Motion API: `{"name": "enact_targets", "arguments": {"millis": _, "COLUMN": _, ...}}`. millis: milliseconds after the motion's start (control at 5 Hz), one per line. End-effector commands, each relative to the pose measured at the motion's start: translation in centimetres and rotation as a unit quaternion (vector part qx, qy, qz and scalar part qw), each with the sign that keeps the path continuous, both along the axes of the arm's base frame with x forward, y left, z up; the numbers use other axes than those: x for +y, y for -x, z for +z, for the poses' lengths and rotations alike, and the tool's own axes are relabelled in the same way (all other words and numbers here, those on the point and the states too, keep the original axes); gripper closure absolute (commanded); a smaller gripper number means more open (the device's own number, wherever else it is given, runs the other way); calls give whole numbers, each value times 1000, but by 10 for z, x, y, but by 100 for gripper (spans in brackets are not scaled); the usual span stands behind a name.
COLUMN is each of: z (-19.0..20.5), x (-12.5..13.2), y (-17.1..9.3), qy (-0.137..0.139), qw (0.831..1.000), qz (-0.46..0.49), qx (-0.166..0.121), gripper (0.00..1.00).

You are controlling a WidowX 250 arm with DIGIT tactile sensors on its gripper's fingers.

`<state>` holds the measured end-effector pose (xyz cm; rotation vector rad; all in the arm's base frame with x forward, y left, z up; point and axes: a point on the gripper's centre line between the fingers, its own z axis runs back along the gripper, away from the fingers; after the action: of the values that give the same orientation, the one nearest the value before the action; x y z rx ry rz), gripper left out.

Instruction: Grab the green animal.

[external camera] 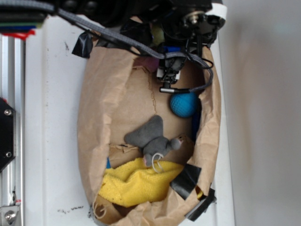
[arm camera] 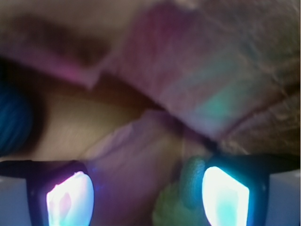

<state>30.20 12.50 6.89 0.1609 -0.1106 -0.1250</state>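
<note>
The gripper (arm camera: 148, 193) is open; the green animal (arm camera: 171, 207) shows beside one finger, its direction unclear.

Beside the blue ball (external camera: 183, 104), bare paper lies open; the bag's wall (external camera: 210, 113) crowds its far side.

A: What sits inside the crumpled brown paper bag (external camera: 117, 94)?

B: A grey plush mouse (external camera: 153, 140) lies near its middle, touching the folded yellow cloth (external camera: 134, 182) at the near end. A blue ball (external camera: 183, 104) rests to the right, against the paper wall.

A: And the arm?

B: The black gripper (external camera: 168, 75) hangs at the far end, just left of the ball; its jaws are unclear.
</note>
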Motion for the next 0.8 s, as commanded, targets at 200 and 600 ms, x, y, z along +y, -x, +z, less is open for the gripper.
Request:
{"name": "enact_targets", "arguments": {"millis": 200, "z": 10, "x": 39, "y": -4, "qy": -66, "qw": 996, "qz": 52, "qx": -32, "gripper": 0}}
{"name": "enact_targets", "arguments": {"millis": 600, "z": -28, "x": 43, "y": -20, "qy": -45, "qw": 997, "qz": 58, "qx": 10, "gripper": 0}}
